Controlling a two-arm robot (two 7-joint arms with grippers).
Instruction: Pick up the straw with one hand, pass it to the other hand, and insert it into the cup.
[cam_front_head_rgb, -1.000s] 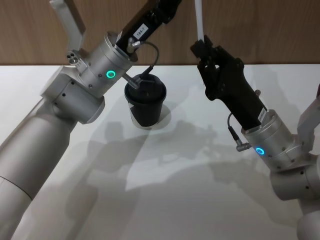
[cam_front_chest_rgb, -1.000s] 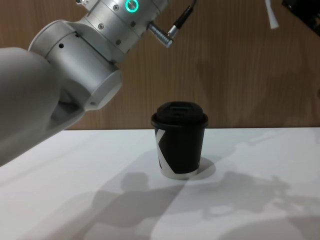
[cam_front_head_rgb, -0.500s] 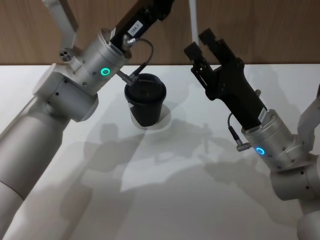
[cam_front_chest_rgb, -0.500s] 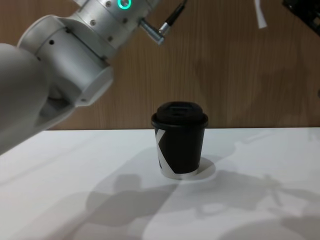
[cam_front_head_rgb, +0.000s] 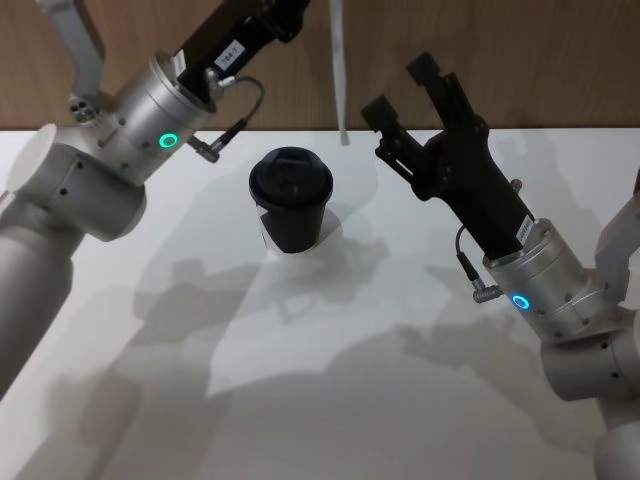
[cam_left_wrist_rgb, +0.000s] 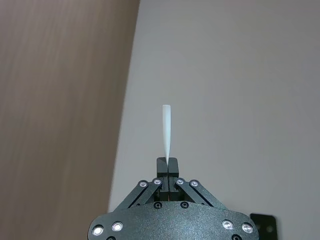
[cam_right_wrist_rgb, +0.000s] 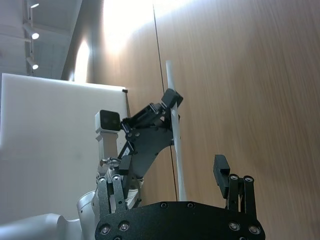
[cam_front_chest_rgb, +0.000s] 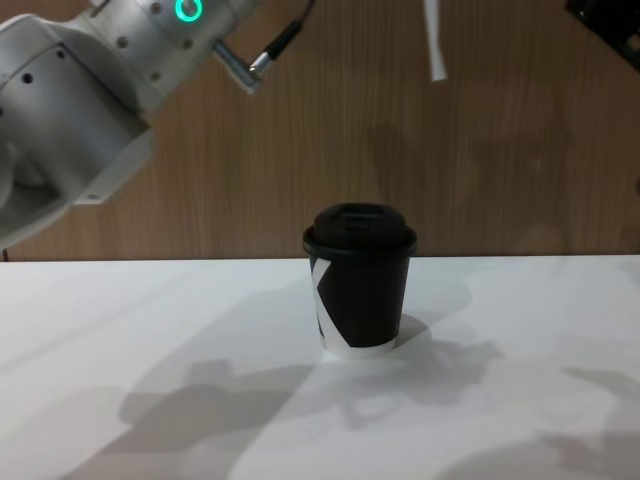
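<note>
Left gripper (cam_left_wrist_rgb: 167, 165), pinched on the white straw (cam_front_head_rgb: 340, 70), holds it upright in the air at 1 o'clock of the lidded cup (cam_front_head_rgb: 290, 210); right gripper (cam_front_head_rgb: 410, 90), fingers spread, waits at 3 o'clock above the white table (cam_front_head_rgb: 330, 400).

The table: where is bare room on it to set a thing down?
The table is bare before the cup toward the near edge, and to the cup's left under the left arm. Crowded: above the cup, where the straw hangs from the left gripper, and at the right, near the open right gripper.
</note>
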